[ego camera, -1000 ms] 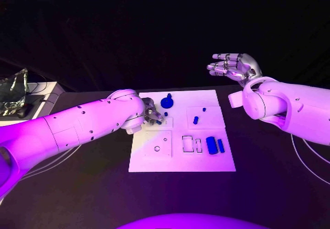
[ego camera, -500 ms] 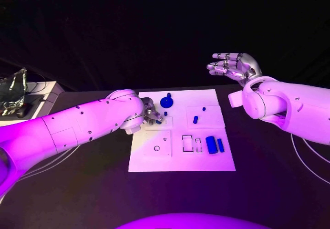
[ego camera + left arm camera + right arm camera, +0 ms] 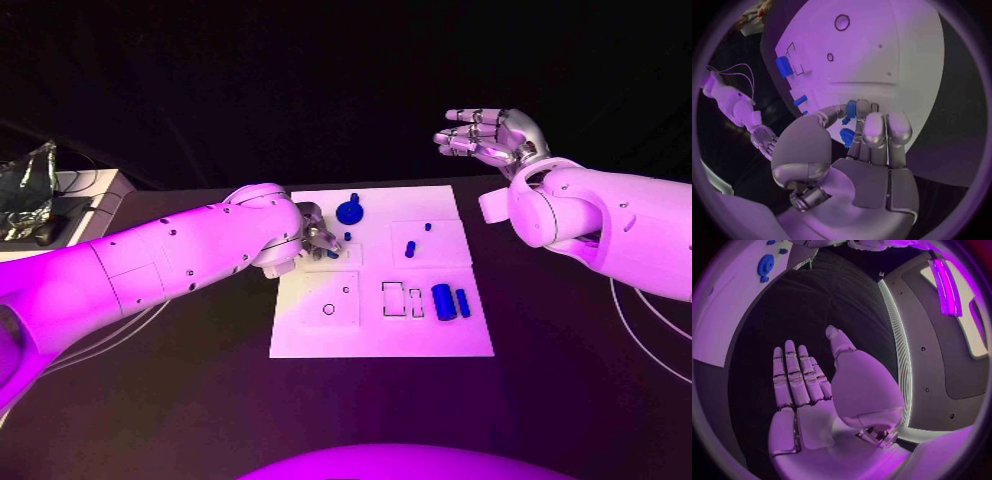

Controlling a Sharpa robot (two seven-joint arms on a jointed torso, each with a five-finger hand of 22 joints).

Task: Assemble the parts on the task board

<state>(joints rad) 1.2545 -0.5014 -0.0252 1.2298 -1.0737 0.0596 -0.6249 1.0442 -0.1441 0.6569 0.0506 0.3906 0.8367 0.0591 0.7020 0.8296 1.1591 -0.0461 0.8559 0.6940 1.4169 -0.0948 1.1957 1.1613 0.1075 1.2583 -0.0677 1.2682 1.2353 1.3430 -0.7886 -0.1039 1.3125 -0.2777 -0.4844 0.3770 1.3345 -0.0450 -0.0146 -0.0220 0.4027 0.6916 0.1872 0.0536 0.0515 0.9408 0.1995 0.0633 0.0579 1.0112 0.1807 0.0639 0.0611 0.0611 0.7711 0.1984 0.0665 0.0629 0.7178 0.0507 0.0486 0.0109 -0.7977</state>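
Left robot hand: down over the upper-left part of the flat white task board, fingers curled round a small blue plastic part, apparently pinched against the thumb.
Right robot hand: raised well clear of the black tabletop, palm sideways, fingers apart, nothing held.
Loose parts: round blue disc with a knob near the far edge; short blue pegs mid-board; two blue blocks lying flat beside the rectangular cut-outs.
Handling guess: light, stiff, smooth little pieces, likely slippery; best pinched across the sides, near the middle.
Writing: no brand, label or lettering readable anywhere.
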